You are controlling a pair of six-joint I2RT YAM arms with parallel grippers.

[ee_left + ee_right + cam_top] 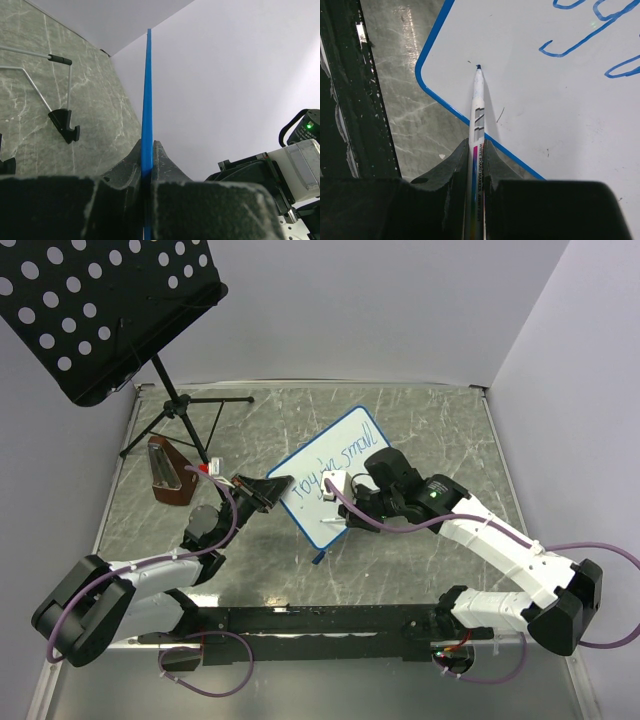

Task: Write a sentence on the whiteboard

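Whiteboard [305,512], one, one marker [477,100], one music stand [100,310]

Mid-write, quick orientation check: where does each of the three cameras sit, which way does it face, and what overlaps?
Top external: above and behind the bases, looking down on the grey marbled table; left arm and right arm in full.
Left wrist: looks along the left gripper, shut on the blue-framed white rectangular whiteboard, seen edge-on.
Right wrist: looks down the right gripper, shut on a white marker pen, onto the board's face and blue handwritten sentence.
Shared: all three show the whiteboard; top and right wrist show the writing.
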